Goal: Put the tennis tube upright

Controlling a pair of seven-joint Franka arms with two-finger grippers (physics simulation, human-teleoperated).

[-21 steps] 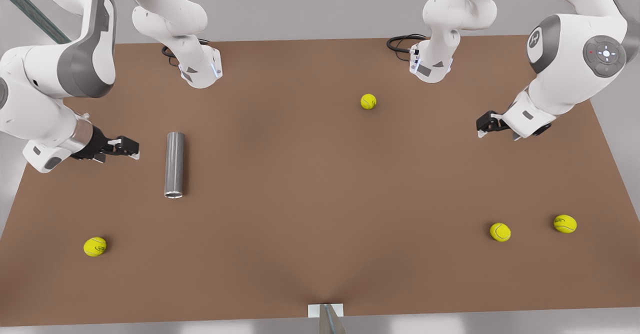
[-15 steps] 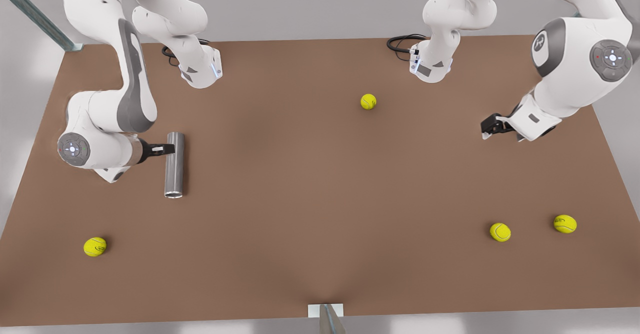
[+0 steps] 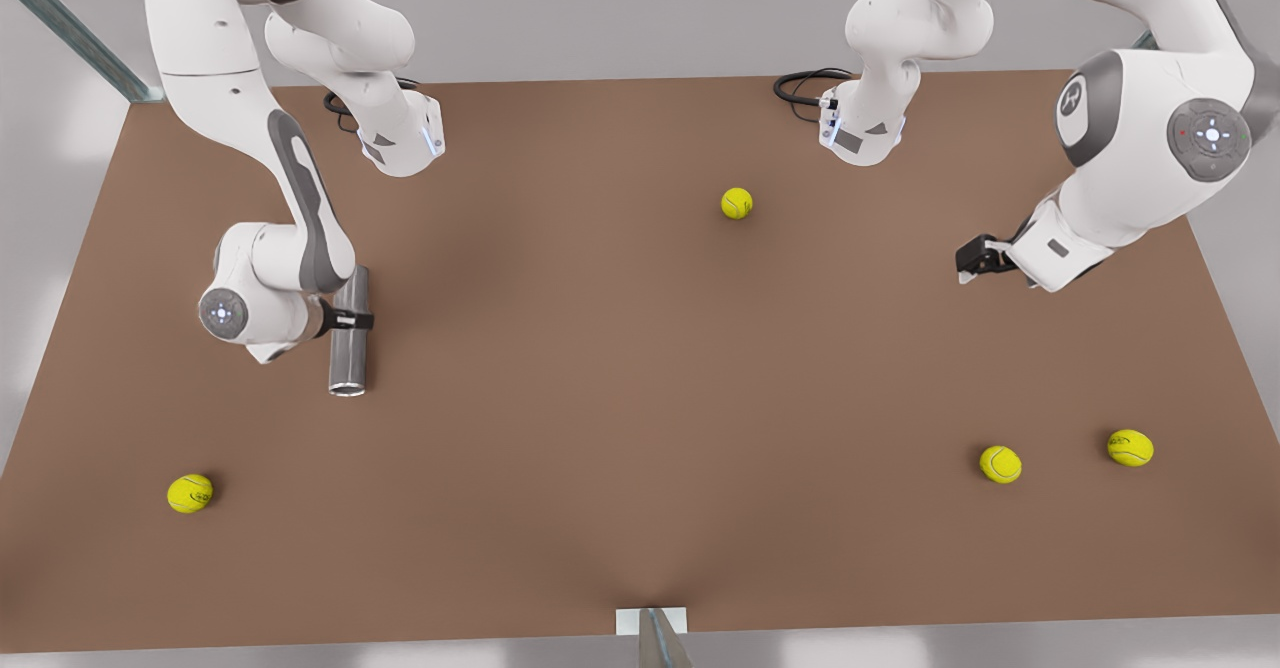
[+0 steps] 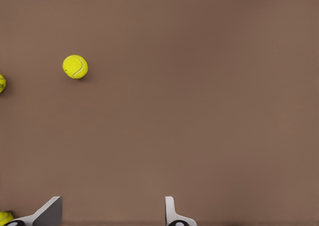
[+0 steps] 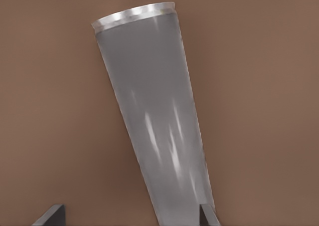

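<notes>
Front view's left: tennis tube (image 3: 349, 348) lies flat on the brown table (image 3: 620, 428), silvery rim toward the near edge, with the right gripper (image 3: 350, 321) straddling its middle from above; in the right wrist view the tube (image 5: 154, 136) runs lengthwise between two spread fingers (image 5: 207, 215), one fingertip at its side, the other apart from it, so nothing is gripped. Front view's right: left gripper (image 3: 972, 258) waits above bare table well apart from the tube, fingers (image 4: 172, 213) spread wide and empty, three tennis balls (image 4: 75, 67) in its wrist view
</notes>
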